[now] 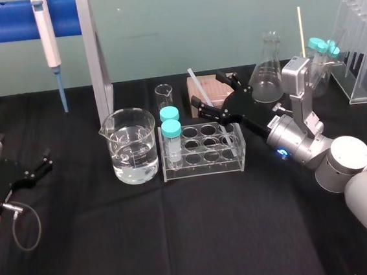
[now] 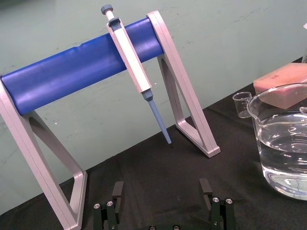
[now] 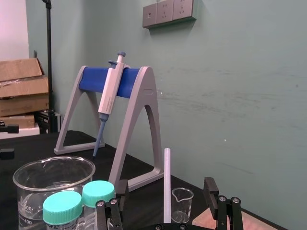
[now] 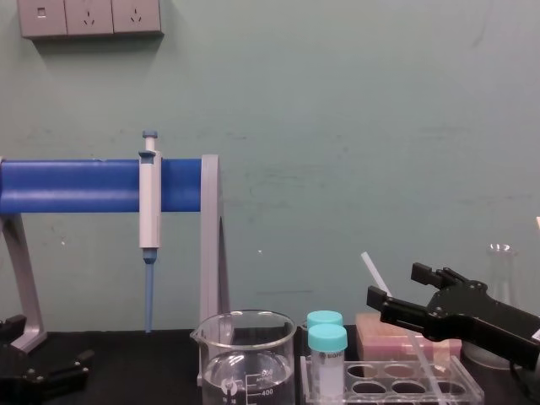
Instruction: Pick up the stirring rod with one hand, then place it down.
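Note:
The stirring rod [image 1: 198,84], thin and translucent white, leans with its lower end in a slot of the clear test-tube rack [image 1: 204,153]. My right gripper [image 1: 215,95] is open, one black finger on each side of the rod and a gap to both. The right wrist view shows the rod [image 3: 167,182] upright between the spread fingers of that gripper [image 3: 165,206]. From the chest, the rod [image 4: 373,270] slants up past the gripper [image 4: 396,285]. My left gripper [image 1: 40,165] rests open and empty at the table's left, also seen as [image 2: 162,196].
A glass beaker [image 1: 131,146] of water stands left of the rack, with two teal-capped vials [image 1: 171,129] in the rack's left end. Behind are a small beaker [image 1: 164,95], a pink box [image 1: 209,84], a conical flask [image 1: 267,71] and a blue stand holding a pipette [image 1: 47,33].

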Robot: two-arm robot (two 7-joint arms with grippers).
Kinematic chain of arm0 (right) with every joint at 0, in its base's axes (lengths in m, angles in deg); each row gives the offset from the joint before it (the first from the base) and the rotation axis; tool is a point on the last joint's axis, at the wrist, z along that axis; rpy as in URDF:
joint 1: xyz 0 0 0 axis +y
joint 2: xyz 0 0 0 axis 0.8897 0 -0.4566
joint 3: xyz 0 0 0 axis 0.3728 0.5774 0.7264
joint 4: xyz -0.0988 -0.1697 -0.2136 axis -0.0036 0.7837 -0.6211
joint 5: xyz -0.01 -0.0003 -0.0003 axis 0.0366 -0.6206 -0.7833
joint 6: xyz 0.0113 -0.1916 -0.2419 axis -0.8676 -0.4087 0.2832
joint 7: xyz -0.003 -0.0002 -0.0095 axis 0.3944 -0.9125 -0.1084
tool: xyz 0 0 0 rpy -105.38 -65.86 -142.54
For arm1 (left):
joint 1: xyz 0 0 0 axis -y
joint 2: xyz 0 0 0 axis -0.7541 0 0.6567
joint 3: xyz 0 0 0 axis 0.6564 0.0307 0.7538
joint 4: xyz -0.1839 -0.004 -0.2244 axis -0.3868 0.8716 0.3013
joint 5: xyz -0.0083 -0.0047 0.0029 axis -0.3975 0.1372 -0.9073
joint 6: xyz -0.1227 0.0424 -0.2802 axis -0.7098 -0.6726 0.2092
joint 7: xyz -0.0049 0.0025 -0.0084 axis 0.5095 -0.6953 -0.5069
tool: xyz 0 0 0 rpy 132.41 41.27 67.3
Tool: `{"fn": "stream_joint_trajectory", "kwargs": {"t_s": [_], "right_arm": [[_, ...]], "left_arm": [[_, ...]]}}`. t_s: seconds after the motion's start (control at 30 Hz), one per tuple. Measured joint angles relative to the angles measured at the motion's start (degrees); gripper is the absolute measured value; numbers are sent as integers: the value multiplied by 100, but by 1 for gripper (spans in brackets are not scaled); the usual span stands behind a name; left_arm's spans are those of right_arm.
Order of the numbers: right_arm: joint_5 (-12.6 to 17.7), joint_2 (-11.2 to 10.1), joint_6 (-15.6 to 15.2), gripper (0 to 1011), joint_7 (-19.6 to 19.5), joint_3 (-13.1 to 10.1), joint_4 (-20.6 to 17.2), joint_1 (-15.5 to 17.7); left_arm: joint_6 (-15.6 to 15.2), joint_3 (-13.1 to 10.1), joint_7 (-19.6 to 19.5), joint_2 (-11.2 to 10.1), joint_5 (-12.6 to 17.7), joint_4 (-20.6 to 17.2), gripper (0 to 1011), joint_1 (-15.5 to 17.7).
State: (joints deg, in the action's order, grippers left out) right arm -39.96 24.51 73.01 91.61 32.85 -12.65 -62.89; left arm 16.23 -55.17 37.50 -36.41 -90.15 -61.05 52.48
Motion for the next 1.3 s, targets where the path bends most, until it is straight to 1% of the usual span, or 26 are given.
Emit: {"fn": "stream_joint_trajectory", "kwargs": {"t_s": [0.23,0.3,0.33,0.47,0.5,0.57,0.6,0.67,0.7,0.8,0.87,0.9,0.97,1.07,1.1,1.13,1.17,1.2,1.23,1.3], "right_arm": [[0,0,0,1000,0,0,0,0],[-38,-21,-10,1000,-52,1,-134,59],[-85,-51,-28,1000,-151,0,-319,144],[-181,-113,-58,1000,-434,-38,-768,358],[-221,-144,-92,1000,-587,-72,-1000,469],[-259,-176,-167,1000,-770,-123,-1283,610],[-282,-206,-269,1000,-958,-183,-1545,745],[-305,-232,-389,1000,-1139,-252,-1819,887],[-330,-254,-533,1000,-1334,-316,-2057,1030],[-372,-283,-778,1000,-1622,-427,-2403,1232],[-396,-316,-1155,1000,-1961,-576,-2770,1473],[-396,-316,-1155,1000,-1961,-576,-2770,1473],[-382,-329,-1557,1000,-2203,-730,-3035,1656],[-348,-329,-1855,1000,-2363,-832,-3178,1768],[-342,-326,-2050,1000,-2473,-896,-3258,1829],[-342,-326,-2050,1000,-2473,-896,-3258,1829],[-342,-317,-2226,1000,-2587,-945,-3322,1886],[-342,-312,-2301,1000,-2633,-968,-3355,1913],[-349,-301,-2444,1000,-2720,-1007,-3411,1958],[-356,-287,-2567,1000,-2800,-1035,-3451,1995]], "left_arm": [[0,0,0,0,0,0,1000,0],[0,0,0,0,0,0,1000,0],[0,0,0,0,0,0,1000,0],[0,0,0,0,0,0,1000,0],[0,0,0,0,0,0,1000,0],[0,0,0,0,0,0,1000,0],[0,0,0,0,0,0,1000,0],[0,0,0,0,0,0,1000,0],[0,0,0,0,0,0,1000,0],[0,0,0,0,0,0,1000,0],[0,0,0,0,0,0,1000,0],[0,0,0,0,0,0,1000,0],[0,0,0,0,0,0,1000,0],[0,0,0,0,0,0,1000,0],[0,0,0,0,0,0,1000,0],[0,0,0,0,0,0,1000,0],[0,0,0,0,0,0,1000,0],[0,0,0,0,0,0,1000,0],[0,0,0,0,0,0,1000,0],[0,0,0,0,0,0,1000,0]]}}
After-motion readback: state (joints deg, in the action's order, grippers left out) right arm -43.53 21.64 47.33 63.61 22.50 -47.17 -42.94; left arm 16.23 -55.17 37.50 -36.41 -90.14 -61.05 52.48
